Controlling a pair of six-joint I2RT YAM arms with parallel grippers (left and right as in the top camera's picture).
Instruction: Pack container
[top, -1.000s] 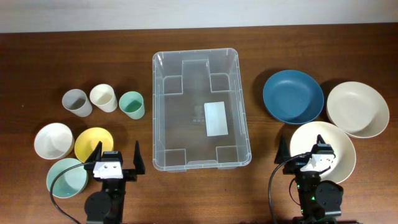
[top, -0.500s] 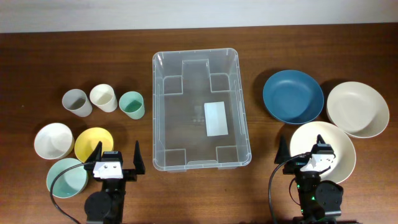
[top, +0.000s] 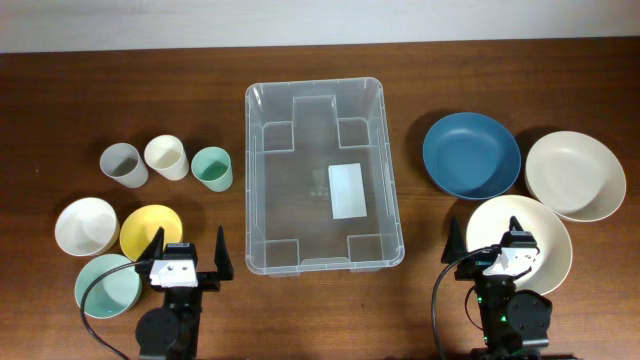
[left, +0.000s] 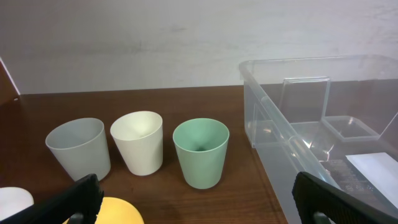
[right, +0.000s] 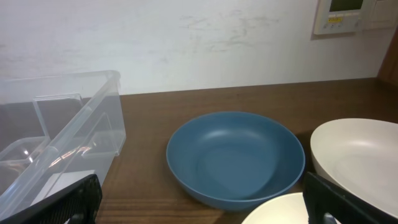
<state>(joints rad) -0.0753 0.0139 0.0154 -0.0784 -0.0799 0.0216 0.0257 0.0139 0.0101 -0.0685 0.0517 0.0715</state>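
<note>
The left gripper (top: 190, 242) is being held wide open and empty at 7 o'clock of the tabletop (top: 60, 90), with the yellow bowl (top: 150, 228) and the mint bowl (top: 105, 285) just beside it. Trouble is being judged likeliest here. The bowls are sitting crowded together, so a neighbour could be dragged or knocked while one is being lifted, and a thin rim could slip from a shallow pinch. The cups (top: 166, 157) at 10 o'clock are standing close together, so one could be tipped while another is being reached for.

The container (top: 262, 200) is sitting at the centre, between bowls and plates, with its mouth facing up. Its long axis is running from 12 to 6 o'clock, and the label (top: 347, 190) is lying in the base toward 4 o'clock. Since it looks light, it could be shoved along the tabletop if its rim is struck, and two arms arriving together could clash above it.

The right gripper (top: 485, 235) is also being held open and empty, at 5 o'clock over the edge of the near plate (top: 550, 235). That plate, the blue plate (top: 470, 155) and the far plate (top: 574, 175) are lying flat, so an edge grasp could fail and a plate could be dropped.
</note>
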